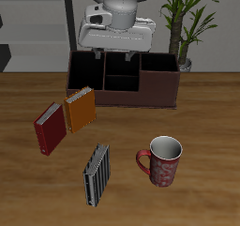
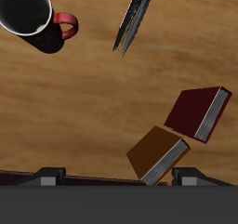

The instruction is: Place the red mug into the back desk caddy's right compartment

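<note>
The red mug (image 1: 162, 161) stands upright on the table near the front edge, handle toward the grey striped object; it also shows in the wrist view (image 2: 30, 14). The back desk caddy (image 1: 122, 82), dark brown-maroon, stands at the table's back. Its wide right compartment (image 1: 159, 83) looks empty. My gripper (image 1: 111, 55) hangs open and empty above the caddy's small cells, far from the mug. In the wrist view my gripper (image 2: 119, 178) shows two spread fingertips (image 2: 51, 177) with nothing between them.
A red book (image 1: 50, 128) and an orange book (image 1: 81, 109) lean side by side in front of the caddy, also in the wrist view (image 2: 198, 113) (image 2: 156, 151). A grey striped book stands beside the mug. A potted plant (image 1: 187, 23) stands behind the caddy.
</note>
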